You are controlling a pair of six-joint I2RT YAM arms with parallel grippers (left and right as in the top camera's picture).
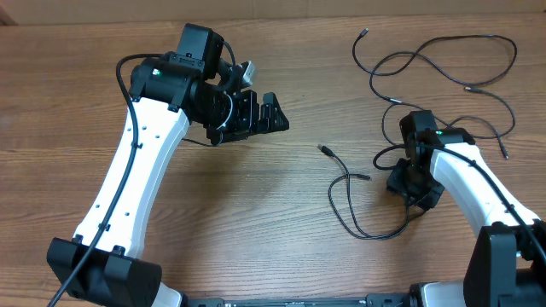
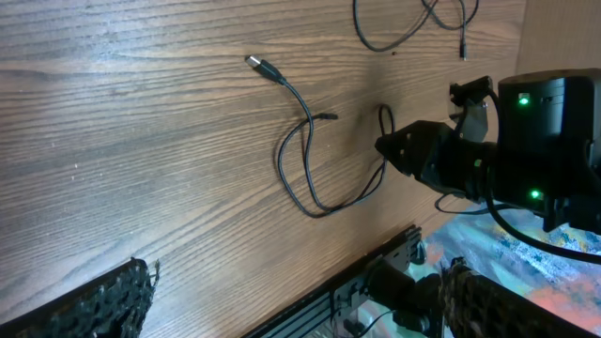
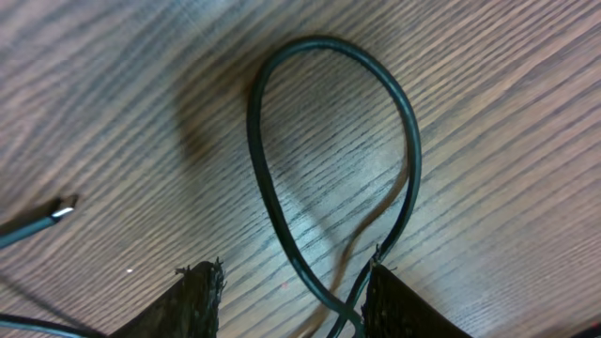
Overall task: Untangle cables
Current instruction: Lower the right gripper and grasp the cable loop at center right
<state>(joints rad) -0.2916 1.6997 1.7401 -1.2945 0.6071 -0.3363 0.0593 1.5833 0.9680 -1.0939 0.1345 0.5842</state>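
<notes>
Several thin black cables lie on the wooden table. A short cable (image 1: 343, 207) with a metal plug (image 1: 324, 149) curves across the middle right, and longer cables (image 1: 444, 53) sprawl at the back right. My right gripper (image 1: 412, 189) is down at the short cable's right end. In the right wrist view a cable loop (image 3: 333, 122) rises from between the fingertips (image 3: 192, 300); its crossing strands rest against the right-hand finger, with a gap to the other. My left gripper (image 1: 260, 115) hangs wide open and holds nothing, left of the cables. The left wrist view shows the short cable (image 2: 305, 178).
The right arm (image 2: 526, 141) shows in the left wrist view beside the table's front edge (image 2: 357, 272). A loose plug tip (image 3: 61, 211) lies left of the loop. The short cable lies on the wood between the two arms.
</notes>
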